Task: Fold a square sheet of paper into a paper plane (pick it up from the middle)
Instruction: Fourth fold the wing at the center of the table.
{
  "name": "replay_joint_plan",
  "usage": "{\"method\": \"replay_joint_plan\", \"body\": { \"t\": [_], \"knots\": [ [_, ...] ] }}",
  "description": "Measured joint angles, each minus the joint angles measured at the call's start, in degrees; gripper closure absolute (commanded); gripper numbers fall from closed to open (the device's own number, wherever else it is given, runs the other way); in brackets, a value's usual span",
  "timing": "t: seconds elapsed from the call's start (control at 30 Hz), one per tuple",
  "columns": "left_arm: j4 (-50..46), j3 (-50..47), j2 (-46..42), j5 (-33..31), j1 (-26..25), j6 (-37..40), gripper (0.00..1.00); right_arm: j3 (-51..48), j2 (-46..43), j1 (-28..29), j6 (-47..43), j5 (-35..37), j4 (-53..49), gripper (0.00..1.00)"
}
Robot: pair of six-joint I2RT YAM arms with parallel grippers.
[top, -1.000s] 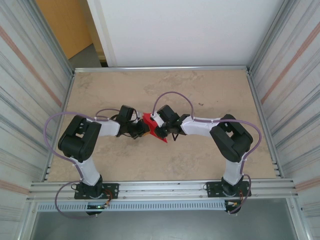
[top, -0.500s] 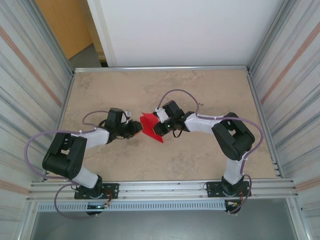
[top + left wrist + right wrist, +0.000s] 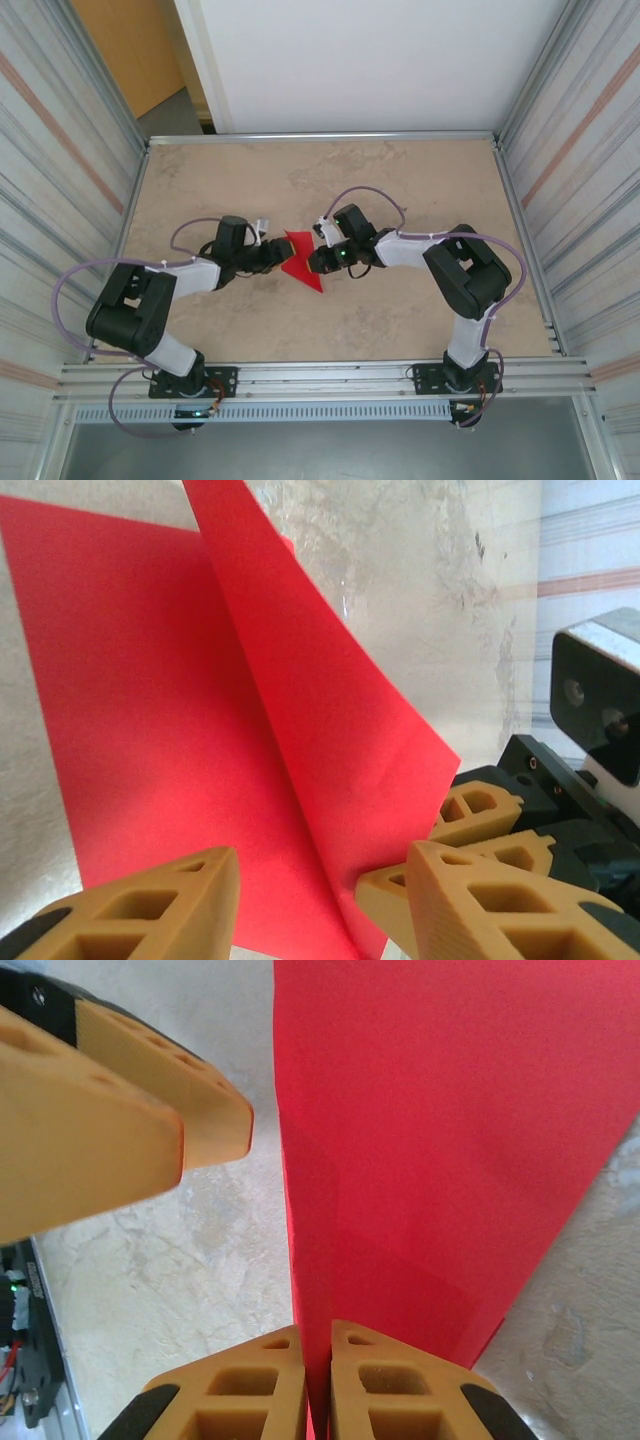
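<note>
Left of the frame's centre in the overhead view, the left gripper (image 3: 273,256) lies low over the tan table (image 3: 420,180), its jaws spread wide, gripping nothing. Just to its right, at centre, the red paper (image 3: 298,262) sits partly folded, with one flap raised off the tabletop. At the paper's right edge the right gripper (image 3: 314,260) is clenched, pinching the fold between its fingers (image 3: 270,1380).

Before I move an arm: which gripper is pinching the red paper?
The right gripper: its jaws are shut on the red paper. On the left gripper the jaws stand apart around the sheet, clamping nothing.
</note>
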Motion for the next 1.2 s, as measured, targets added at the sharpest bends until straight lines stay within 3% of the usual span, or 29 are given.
{"method": "replay_joint_plan", "body": {
  "t": [1.2],
  "knots": [
    [-10.7,7.8,6.1,-1.6,-3.1,5.0,0.48,-1.7,3.8,-1.4,5.5,-5.0,5.5,0.86]
  ]
}}
